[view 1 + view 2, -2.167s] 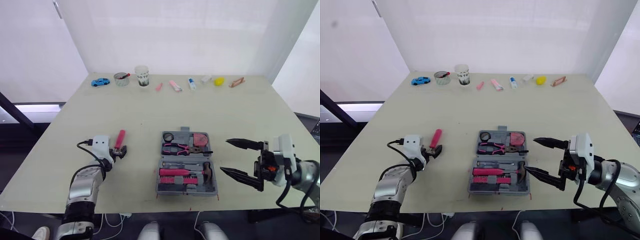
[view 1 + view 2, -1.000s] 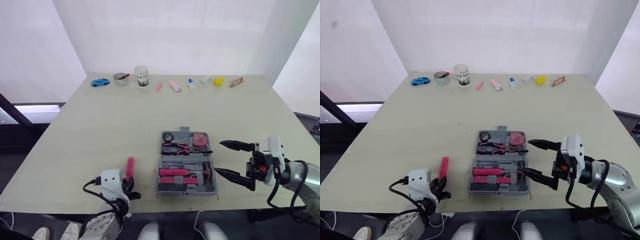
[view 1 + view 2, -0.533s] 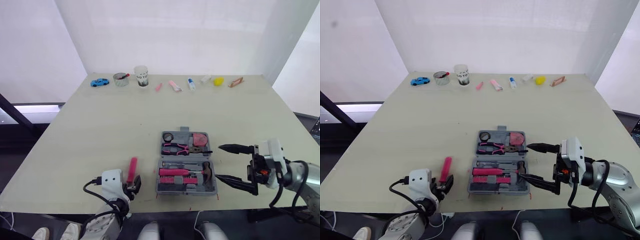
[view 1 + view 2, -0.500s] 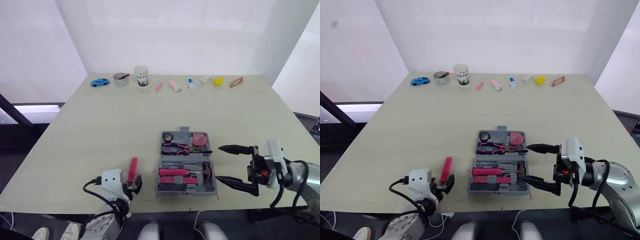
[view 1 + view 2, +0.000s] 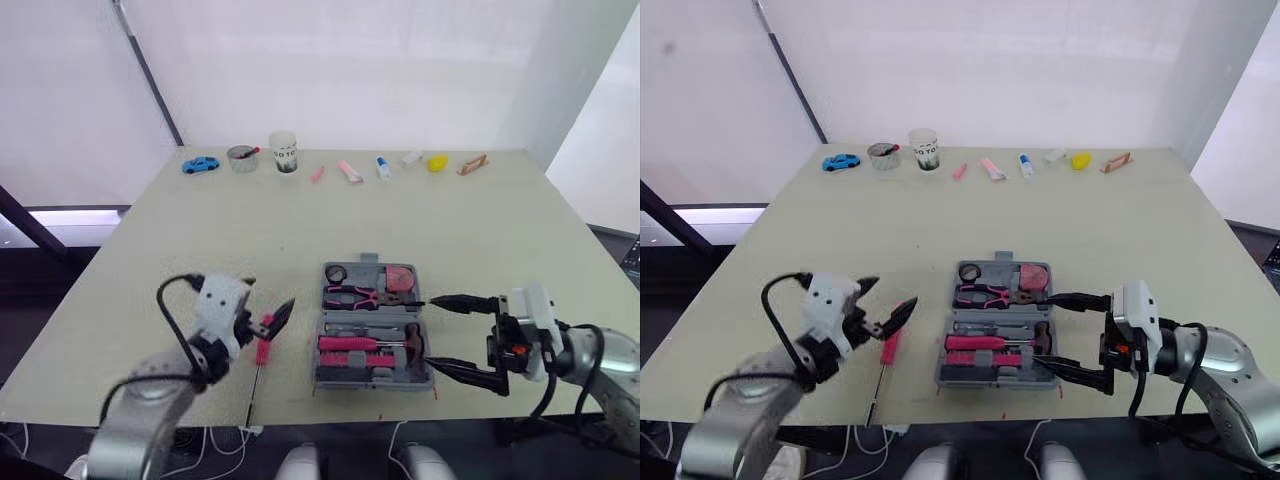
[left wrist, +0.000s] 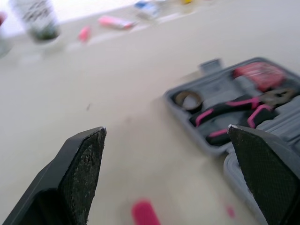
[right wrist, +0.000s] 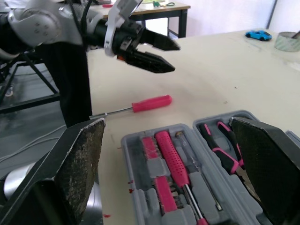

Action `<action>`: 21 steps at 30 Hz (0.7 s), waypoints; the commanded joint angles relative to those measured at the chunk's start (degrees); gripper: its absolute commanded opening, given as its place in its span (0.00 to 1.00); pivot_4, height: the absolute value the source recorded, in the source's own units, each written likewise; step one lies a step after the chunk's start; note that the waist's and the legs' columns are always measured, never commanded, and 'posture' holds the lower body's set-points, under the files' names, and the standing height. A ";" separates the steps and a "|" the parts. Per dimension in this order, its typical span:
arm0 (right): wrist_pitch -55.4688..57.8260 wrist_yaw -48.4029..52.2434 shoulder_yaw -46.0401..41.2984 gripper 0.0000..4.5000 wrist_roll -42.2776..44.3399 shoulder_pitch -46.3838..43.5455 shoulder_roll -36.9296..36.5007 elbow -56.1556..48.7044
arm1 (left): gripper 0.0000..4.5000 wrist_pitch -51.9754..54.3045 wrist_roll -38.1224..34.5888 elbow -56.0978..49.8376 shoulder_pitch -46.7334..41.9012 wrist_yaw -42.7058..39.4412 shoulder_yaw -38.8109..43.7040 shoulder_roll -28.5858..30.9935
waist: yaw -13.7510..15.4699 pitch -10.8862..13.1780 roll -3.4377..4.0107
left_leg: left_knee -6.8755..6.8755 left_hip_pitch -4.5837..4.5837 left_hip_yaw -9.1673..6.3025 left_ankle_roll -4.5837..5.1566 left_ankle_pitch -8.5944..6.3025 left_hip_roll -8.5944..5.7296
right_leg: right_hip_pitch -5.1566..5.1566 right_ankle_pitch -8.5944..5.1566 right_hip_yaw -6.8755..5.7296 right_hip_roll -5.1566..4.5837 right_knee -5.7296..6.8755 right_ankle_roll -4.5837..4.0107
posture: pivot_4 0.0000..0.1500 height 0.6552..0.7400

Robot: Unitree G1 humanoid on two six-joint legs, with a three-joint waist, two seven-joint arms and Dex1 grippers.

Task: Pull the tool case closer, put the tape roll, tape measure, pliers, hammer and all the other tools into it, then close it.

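Observation:
The grey tool case [image 5: 322, 372] lies open near the table's front edge. It holds a tape roll [image 5: 337, 274], pink-handled pliers [image 5: 352, 295], a pink tape measure [image 5: 402, 277], a hammer [image 5: 415, 341] and pink-handled drivers [image 5: 350, 345]. A pink-handled screwdriver [image 5: 264, 334] lies flat on the table just left of the case, its shaft pointing toward the front edge. My left gripper [image 5: 268, 296] hangs open right above the screwdriver's handle, holding nothing. My right gripper [image 5: 430, 331] is open at the case's right side, one fingertip by the lid half, the other by the front half.
Along the table's far edge stand a blue toy car [image 5: 201, 164], a small tin [image 5: 241, 158], a paper cup [image 5: 284, 152], some pink and white small items and a yellow object [image 5: 438, 162]. Bare tabletop stretches between that row and the case.
My left gripper, open at the screwdriver near the front edge before, has risen. The screwdriver now lies on the table. My right gripper has edged left toward the case.

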 commanded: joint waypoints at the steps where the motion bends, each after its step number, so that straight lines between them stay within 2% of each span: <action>1: -1.49 -0.32 -0.36 1.00 -0.22 -1.10 0.43 -0.63 | 0.99 -5.60 -1.00 6.86 -5.23 -13.00 -3.72 4.77 | -0.14 0.03 -0.01 | -0.02 -0.02 0.00 0.00 0.00 0.00 | -0.01 0.00 0.00 0.00 -0.04 0.00 | 1.00 1.00; 5: -2.39 -1.43 -0.03 1.00 -1.24 -1.04 1.32 -0.59 | 0.99 -18.75 3.59 23.99 -20.95 -36.41 -14.15 12.49 | 0.42 0.11 -0.02 | -0.08 -0.12 0.03 0.00 -0.01 -0.01 | -0.07 -0.01 -0.14 0.06 -0.04 0.02 | 1.00 1.00; 9: -2.50 -1.91 -0.41 1.00 -1.26 -1.12 1.43 -0.83 | 0.99 -30.18 4.36 36.79 -32.05 -51.30 -18.65 12.88 | 0.56 0.14 0.02 | -0.08 -0.14 0.21 0.00 0.00 0.01 | -0.08 -0.02 -0.14 0.11 -0.03 0.00 | 1.00 1.00; 11: -2.74 -1.63 -0.72 1.00 -1.45 -1.17 1.12 -0.59 | 0.99 -37.34 2.71 42.28 -36.67 -58.01 -24.09 15.15 | 0.30 0.14 0.01 | -0.07 -0.18 0.28 0.01 -0.01 0.01 | -0.08 0.01 -0.08 0.11 -0.07 0.06 | 1.00 1.00; 13: -3.16 -1.25 -1.01 1.00 -1.89 -1.42 0.76 0.00 | 0.99 -48.17 1.53 47.26 -42.36 -60.05 -35.62 20.63 | -0.03 0.17 -0.04 | -0.06 -0.19 0.30 0.02 -0.01 0.02 | -0.11 0.07 -0.03 0.11 -0.06 0.18 | 1.00 1.00; 15: -3.28 -1.16 -1.03 1.00 -2.13 -1.80 0.64 0.36 | 0.99 -55.47 -0.05 51.02 -46.32 -60.05 -43.28 23.45 | -0.18 0.21 -0.05 | -0.09 -0.19 0.26 0.02 -0.02 0.02 | -0.11 0.09 -0.02 0.13 -0.08 0.21 | 1.00 1.00; 17: -3.78 -1.22 -1.47 1.00 -2.46 -1.80 0.57 0.70 | 0.99 -65.47 0.75 55.73 -52.58 -60.05 -55.26 26.48 | -0.10 0.24 -0.06 | -0.09 -0.19 0.25 0.03 -0.02 0.03 | -0.13 0.09 -0.02 0.14 -0.05 0.22 | 1.00 1.00; 19: -4.21 -1.27 -1.85 1.00 -2.71 -1.50 0.56 0.91 | 0.99 -73.88 1.31 59.81 -57.79 -60.05 -65.14 28.05 | 0.03 0.25 -0.05 | -0.09 -0.21 0.25 0.03 -0.02 0.02 | -0.13 0.09 -0.03 0.14 -0.08 0.23 | 1.00 1.00; 21: -4.45 -1.25 -1.79 1.00 -2.81 -1.47 0.61 1.09 | 0.99 -78.81 0.69 63.55 -61.42 -60.05 -71.13 27.61 | 0.09 0.27 -0.08 | -0.06 -0.21 0.31 0.03 -0.02 0.02 | -0.13 0.10 0.01 0.14 -0.06 0.24 | 1.00 1.00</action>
